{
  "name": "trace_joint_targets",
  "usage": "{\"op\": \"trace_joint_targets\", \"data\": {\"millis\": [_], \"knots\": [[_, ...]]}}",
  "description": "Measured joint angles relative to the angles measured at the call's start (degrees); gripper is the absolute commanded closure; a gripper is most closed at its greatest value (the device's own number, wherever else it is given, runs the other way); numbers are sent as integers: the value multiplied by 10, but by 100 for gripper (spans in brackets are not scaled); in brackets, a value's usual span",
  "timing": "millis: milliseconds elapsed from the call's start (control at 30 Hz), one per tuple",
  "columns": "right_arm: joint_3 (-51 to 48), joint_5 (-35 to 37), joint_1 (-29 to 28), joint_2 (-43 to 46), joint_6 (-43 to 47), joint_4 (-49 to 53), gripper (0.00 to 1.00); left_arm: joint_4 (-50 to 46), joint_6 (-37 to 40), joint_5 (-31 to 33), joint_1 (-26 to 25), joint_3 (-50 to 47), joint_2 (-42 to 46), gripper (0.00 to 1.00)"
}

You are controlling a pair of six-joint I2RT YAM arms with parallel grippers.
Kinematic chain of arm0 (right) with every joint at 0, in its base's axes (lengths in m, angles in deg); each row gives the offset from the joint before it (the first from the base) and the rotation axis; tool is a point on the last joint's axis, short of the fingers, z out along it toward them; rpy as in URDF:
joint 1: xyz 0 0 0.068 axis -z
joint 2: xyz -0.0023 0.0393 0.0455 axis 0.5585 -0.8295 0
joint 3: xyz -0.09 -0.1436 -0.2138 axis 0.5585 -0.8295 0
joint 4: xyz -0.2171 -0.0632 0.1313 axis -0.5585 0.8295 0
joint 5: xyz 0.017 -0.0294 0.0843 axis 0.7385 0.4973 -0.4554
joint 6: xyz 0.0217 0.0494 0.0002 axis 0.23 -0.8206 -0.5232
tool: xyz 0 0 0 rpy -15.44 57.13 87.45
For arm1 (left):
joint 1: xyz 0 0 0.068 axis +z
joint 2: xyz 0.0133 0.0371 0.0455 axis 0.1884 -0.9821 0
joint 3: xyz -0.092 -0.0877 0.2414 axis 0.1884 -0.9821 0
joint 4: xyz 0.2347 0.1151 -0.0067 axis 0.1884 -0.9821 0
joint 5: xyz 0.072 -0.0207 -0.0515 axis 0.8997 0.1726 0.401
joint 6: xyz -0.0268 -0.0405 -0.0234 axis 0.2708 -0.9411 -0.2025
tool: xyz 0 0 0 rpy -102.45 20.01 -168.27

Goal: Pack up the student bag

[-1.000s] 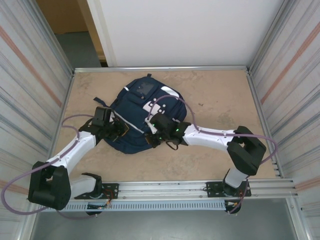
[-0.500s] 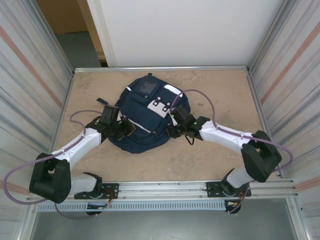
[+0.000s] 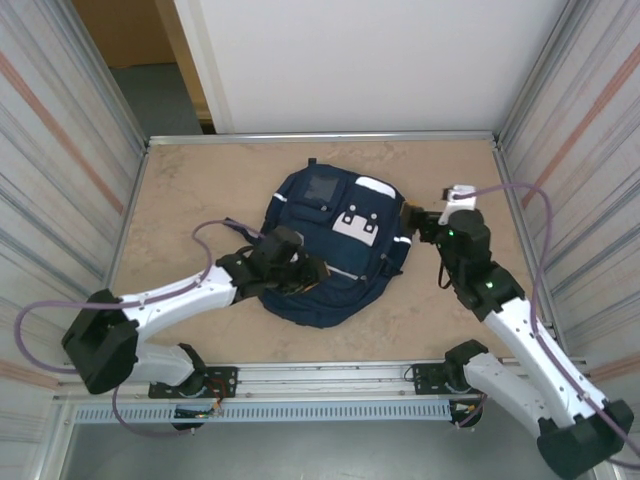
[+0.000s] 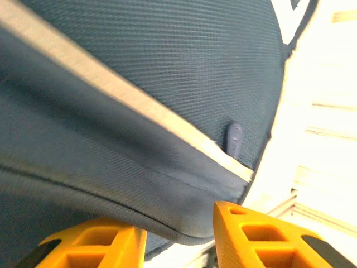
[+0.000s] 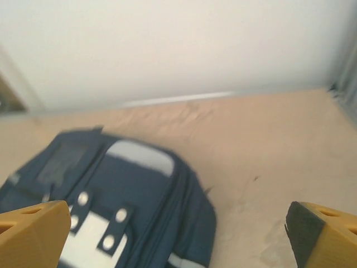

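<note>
Student bag: navy fabric, white patches, lying near middle of tabletop, slightly right of centre. Left end effector: at bag's near-left edge, jaws somewhat apart, fabric fold with pale stripe just above the gap. Right end effector: just beside bag's right edge, jaws spread wide, nothing between.

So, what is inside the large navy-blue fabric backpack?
Its contents cannot be seen. The large navy-blue fabric backpack lies on the beige table, and its outer cloth covers everything inside. Visible are its white snap patch and a grey stripe on the cloth.
</note>
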Motion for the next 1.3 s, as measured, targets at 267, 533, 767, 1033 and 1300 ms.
{"op": "trace_joint_targets", "data": {"millis": [267, 533, 767, 1033, 1300], "knots": [[-51, 19, 99, 17, -5, 0, 1, -66, 111, 22, -31, 95, 3, 1], [-179, -61, 109, 21, 49, -106, 1, -103, 415, 205, 24, 87, 217, 1], [-316, -40, 121, -32, 64, -271, 1, 32, 558, 277, 252, -131, 314, 1], [-316, -57, 189, -233, 61, -444, 1, 265, 678, 201, 447, -321, 207, 1], [-236, -127, 238, -425, 91, -585, 1, 468, 706, 106, 488, -325, 62, 1]]}}
